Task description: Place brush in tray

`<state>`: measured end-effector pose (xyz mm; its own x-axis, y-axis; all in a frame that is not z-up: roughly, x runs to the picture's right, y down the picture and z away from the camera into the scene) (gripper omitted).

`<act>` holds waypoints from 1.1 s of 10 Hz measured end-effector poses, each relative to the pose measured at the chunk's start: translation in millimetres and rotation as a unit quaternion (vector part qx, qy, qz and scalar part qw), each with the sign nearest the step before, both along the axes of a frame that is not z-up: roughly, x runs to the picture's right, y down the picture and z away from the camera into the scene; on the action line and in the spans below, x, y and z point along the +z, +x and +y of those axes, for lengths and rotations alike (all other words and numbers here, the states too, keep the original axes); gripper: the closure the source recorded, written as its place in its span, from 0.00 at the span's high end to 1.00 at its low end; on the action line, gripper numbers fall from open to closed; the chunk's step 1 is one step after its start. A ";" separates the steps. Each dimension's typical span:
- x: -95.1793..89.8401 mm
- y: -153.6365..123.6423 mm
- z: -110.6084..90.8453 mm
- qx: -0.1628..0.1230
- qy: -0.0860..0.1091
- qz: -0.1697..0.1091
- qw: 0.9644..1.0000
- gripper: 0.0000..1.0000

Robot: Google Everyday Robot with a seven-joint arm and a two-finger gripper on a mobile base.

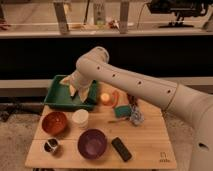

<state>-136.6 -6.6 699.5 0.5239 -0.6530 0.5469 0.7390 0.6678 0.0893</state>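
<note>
One tray (56,98); two bowls (54,122); one cup (80,118); jaws (79,91) over tray.

From my seat the light looks warm and rather dim. The claw (76,90) hangs high over the green tray (56,98). The arm (125,80) above it catches the most light, pale along its top and shaded underneath. Behind the claw runs a near-black band, and higher up a shelf (100,22) is brightly lit. Just right of the claw a small orange thing (105,98) glares. On the table (147,145) in front, shadows are soft.
</note>
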 end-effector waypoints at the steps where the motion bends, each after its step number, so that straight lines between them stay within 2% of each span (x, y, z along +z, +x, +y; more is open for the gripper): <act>1: -1.4 16.0 -0.7 0.004 0.003 0.025 1.000 0.80; 3: -5.9 30.6 -1.3 0.012 0.007 0.070 0.997 0.80; 11: -6.6 30.2 -1.3 0.012 0.007 0.075 0.997 0.80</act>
